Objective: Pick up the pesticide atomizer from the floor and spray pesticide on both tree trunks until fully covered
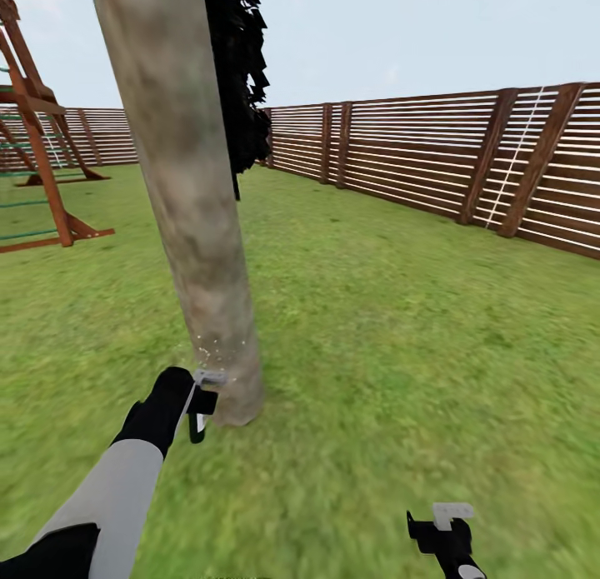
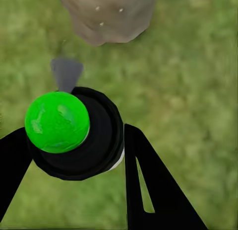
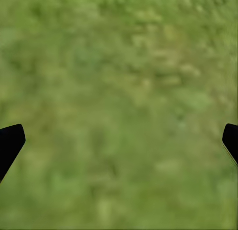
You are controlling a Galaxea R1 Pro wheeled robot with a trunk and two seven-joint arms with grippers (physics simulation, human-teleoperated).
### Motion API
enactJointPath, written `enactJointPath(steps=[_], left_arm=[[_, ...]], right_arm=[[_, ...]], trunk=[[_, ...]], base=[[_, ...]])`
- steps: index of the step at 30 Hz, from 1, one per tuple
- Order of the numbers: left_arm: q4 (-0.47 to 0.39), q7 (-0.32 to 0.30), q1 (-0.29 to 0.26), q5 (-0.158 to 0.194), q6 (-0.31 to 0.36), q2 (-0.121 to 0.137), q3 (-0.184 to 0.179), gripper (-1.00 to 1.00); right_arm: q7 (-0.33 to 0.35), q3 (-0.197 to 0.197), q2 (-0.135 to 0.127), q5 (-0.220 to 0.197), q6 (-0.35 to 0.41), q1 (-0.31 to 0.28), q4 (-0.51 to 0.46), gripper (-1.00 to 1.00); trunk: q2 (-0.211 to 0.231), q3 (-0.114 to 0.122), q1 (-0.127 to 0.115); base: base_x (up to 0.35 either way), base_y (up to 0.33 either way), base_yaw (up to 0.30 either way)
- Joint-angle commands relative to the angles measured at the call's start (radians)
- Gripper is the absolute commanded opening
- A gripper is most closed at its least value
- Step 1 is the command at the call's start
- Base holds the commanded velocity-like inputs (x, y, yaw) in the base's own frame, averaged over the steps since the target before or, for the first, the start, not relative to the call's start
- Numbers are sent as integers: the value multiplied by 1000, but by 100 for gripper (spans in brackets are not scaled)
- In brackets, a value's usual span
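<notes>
On the lawn [image 1: 400,329], the left hand [image 1: 200,404] is stretched forward and low, just beside the foot of a thick grey-tan trunk [image 1: 187,196] that leans across the head view. In the left wrist view its two black fingers [image 2: 148,180] close from either side on the atomizer [image 2: 74,130], a black body with a bright green round cap and a grey nozzle that points toward the base of the trunk [image 2: 106,14]. Small pale specks sit on the bark there, and in the head view a scatter of fine light dots hangs at the trunk's lower part, right above the hand. The right hand [image 1: 442,529] is low at the robot's right, well apart from the trunk; in the right wrist view its fingers [image 3: 10,143] stand wide at the two edges, with blurred grass [image 3: 119,111] between them. A brown slatted fence [image 1: 433,162] runs along the far and right sides of the lawn. A dark-leaved tree [image 1: 242,79] stands behind the trunk, and a red-brown wooden play frame [image 1: 37,146] stands at the left.
</notes>
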Motion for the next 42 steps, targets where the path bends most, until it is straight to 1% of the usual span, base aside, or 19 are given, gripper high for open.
enactJointPath(steps=[1,5,7,9,10,12,14,15,16,17,18,19,20,22,29,31,36,39,42], left_arm=[[1,-7,-1,-12,2,-1,7,-100],[4,-8,42,-7,-3,11,14,-100],[3,-6,57,-4,-54,-1,11,-100],[1,-6,58,-7,-69,-22,12,-100],[0,-6,58,-8,-72,-23,15,-100],[-1,-5,59,-8,-76,-2,19,-100],[0,-5,74,-8,-77,37,36,-100],[1,-5,84,-8,-77,42,42,-100],[5,-5,122,-8,-80,48,52,-100],[10,-5,141,-8,-100,50,54,-100],[24,1,150,-7,-139,50,56,-100],[34,8,152,-7,-154,50,56,-100],[48,24,154,-5,-169,49,57,-100],[59,66,154,-1,-182,32,61,-100],[53,74,154,0,-186,-24,63,-100],[49,76,154,-2,-186,-28,64,-100],[46,124,154,1,-186,-27,68,-100],[46,129,154,52,-190,-28,94,-100],[46,131,154,69,-193,-28,98,-100]], right_arm=[[-2,9,0,-10,-2,0,0,100],[-2,9,0,-10,-2,0,0,100],[-2,8,-1,-9,-2,0,0,100],[-3,7,-1,-9,-2,0,0,100],[-3,7,-2,-8,-2,0,0,100],[-3,7,-2,-8,-2,0,0,100],[-3,7,-2,-8,-2,0,0,100],[-3,7,-2,-8,-2,0,0,100],[-3,7,-2,-8,-2,0,0,100],[-3,7,-2,-8,-2,0,0,100],[-3,7,-2,-8,-2,0,0,100],[-3,7,-2,-8,-1,0,0,100],[-3,7,-2,-8,-1,0,0,100],[-3,8,-2,-8,-2,0,0,100],[-3,7,-2,-8,-2,0,0,100],[-3,7,-2,-8,-2,0,0,100],[-1,7,-2,-7,-2,0,0,100],[4,7,-6,-7,-5,0,0,100],[39,8,-8,-6,-46,15,0,100]], trunk=[[0,-1,0],[0,-1,0],[0,-1,0],[0,-1,0],[0,-1,0],[0,-1,0],[0,-1,0],[0,-1,0],[0,-1,0],[0,-1,0],[0,-1,0],[0,-1,0],[0,-1,0],[0,-1,0],[0,-1,0],[0,-1,0],[0,-1,0],[0,-1,0],[0,-1,0]], base=[[28,-278,276],[83,-277,137],[198,-226,11],[235,-196,2],[242,-187,1],[220,-161,0],[71,-50,0],[26,-19,0],[7,-5,5],[3,-2,103],[1,-1,204],[1,-1,231],[0,0,254],[0,0,273],[159,-157,55],[139,-248,1],[19,-275,0],[1,-277,0],[0,-278,0]])
